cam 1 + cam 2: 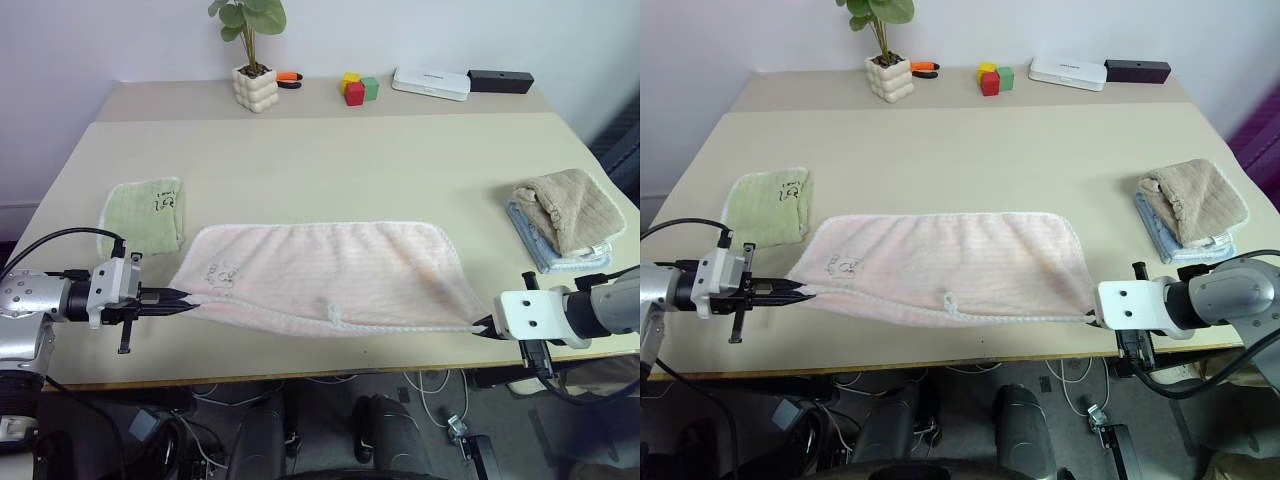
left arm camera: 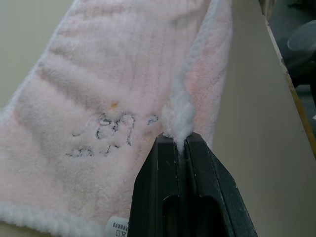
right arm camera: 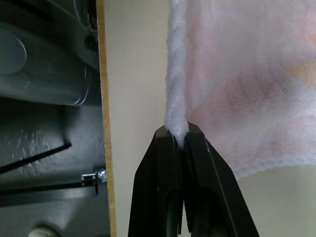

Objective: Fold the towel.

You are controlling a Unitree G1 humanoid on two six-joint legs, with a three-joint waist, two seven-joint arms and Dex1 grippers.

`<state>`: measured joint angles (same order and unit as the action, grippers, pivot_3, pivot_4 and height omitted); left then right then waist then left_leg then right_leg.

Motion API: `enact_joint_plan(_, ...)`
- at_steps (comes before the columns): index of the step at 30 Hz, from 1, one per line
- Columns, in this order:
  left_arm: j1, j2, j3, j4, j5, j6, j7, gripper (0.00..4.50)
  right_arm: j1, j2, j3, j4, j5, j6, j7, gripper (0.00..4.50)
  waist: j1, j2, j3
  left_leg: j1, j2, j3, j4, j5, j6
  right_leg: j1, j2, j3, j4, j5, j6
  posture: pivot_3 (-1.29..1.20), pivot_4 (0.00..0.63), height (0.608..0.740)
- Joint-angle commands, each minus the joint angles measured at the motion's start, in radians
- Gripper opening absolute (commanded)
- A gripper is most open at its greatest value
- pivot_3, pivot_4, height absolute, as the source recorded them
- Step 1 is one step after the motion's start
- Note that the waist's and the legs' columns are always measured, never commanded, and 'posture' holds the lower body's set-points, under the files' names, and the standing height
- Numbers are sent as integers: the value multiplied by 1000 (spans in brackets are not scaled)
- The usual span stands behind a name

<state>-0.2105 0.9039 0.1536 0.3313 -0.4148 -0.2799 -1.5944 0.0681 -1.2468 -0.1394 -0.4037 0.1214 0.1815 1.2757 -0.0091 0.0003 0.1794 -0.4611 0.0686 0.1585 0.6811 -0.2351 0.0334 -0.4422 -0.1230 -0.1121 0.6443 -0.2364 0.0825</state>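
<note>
We see the towel (image 1: pixel 320 275), pale pink and long, spread across the lower middle of the head view on the tan surface (image 1: pixel 330 165), close to the near edge. Its dark printed mark (image 1: pixel 222 272) sits toward the lower left of the cloth, and a small white loop (image 1: pixel 337 314) lies on the near hem.

The left claw (image 1: pixel 186 296), at the lower left of the frame, is pinched closed on the towel's near left corner; in the left wrist view we see the white hem bunched between its black fingers (image 2: pixel 158 192), with the white tag (image 2: pixel 118 227) beside them. The right claw (image 1: pixel 484 325), at the lower right, is likewise clamped tight on the near right corner, and the right wrist view shows the hem caught between its fingers (image 3: pixel 160 182) just beside the edge of the surface.

At the left of the frame lies a light green towel (image 1: pixel 145 215), well apart from a tan-brown towel (image 1: pixel 572 208) stacked on pale blue cloth (image 1: pixel 540 248) at the right. Along the top we see a potted plant (image 1: pixel 255 85), coloured blocks (image 1: pixel 359 88), a white box (image 1: pixel 431 82) and a black box (image 1: pixel 499 80).
</note>
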Motion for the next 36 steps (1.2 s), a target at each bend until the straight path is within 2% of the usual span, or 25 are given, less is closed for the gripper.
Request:
enact_joint_plan(1, -49, -6, 24, 23, -17, -7, 12, 0, -83, 6, 13, 67, -61, -37, -63, 45, -1, 0, 0, 0, 0, 0, 0, 0, 0, 0, 0, 0, 0, 0, 0, 0, 150, 740)
enact_joint_plan(7, -214, -70, 26, 152, -19, 18, 77, 0, -327, 89, 123, 210, -130, -95, -134, 45, -2, 0, 0, -1, -1, 1, 1, 1, 3, 0, -1, 0, 0, 0, 0, 0, 150, 740)
enact_joint_plan(13, -298, -105, 27, 280, 19, -55, 124, 0, -528, 176, 220, 373, -226, -197, -196, 45, -7, 0, 0, -1, -3, 4, 1, 5, -1, 2, 0, 0, 3, 3, 5, 0, 150, 740)
enact_joint_plan(20, -356, -156, 41, 423, 45, -121, 217, 0, -645, 234, 293, 548, -327, -309, -254, 45, -4, 0, 0, -1, -2, 5, 2, 5, -2, 2, 1, 0, 3, 3, 5, 0, 150, 740)
enact_joint_plan(29, -369, -194, 33, 509, 86, -181, 280, 0, -737, 322, 338, 689, -384, -387, -313, 45, -6, 0, 0, -1, -2, 5, 2, 5, -3, 3, 1, 0, 4, 3, 5, 0, 150, 740)
enact_joint_plan(36, -376, -207, 52, 531, 68, -109, 300, 0, -770, 341, 355, 771, -416, -417, -348, 45, -5, 0, 0, -1, -2, 7, 2, 6, -3, 3, 1, 0, 4, 3, 5, 0, 150, 740)
